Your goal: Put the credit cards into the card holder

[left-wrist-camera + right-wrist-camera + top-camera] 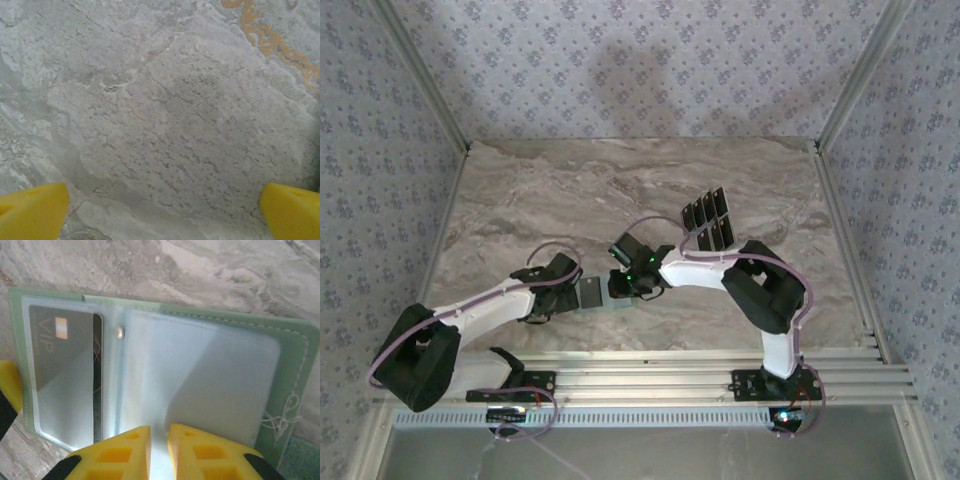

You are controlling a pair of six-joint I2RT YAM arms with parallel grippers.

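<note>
The card holder (291, 365) lies open on the marble, pale green with clear plastic sleeves. One dark credit card (62, 365) marked VIP sits inside its left sleeve. My right gripper (159, 440) hangs over the near edge of the right sleeve, its yellow jaws a narrow gap apart with pale plastic showing between them. From above, the holder (616, 291) lies between both grippers, the right gripper (633, 281) over its right side. My left gripper (565, 288) is just left of it, wide open (162, 212) over bare marble. Several more credit cards (708, 218) lie in two rows at the back right.
The marble table (520, 200) has free room at the back and left. Patterned walls close it in on three sides. An aluminium rail (700, 380) runs along the near edge by the arm bases.
</note>
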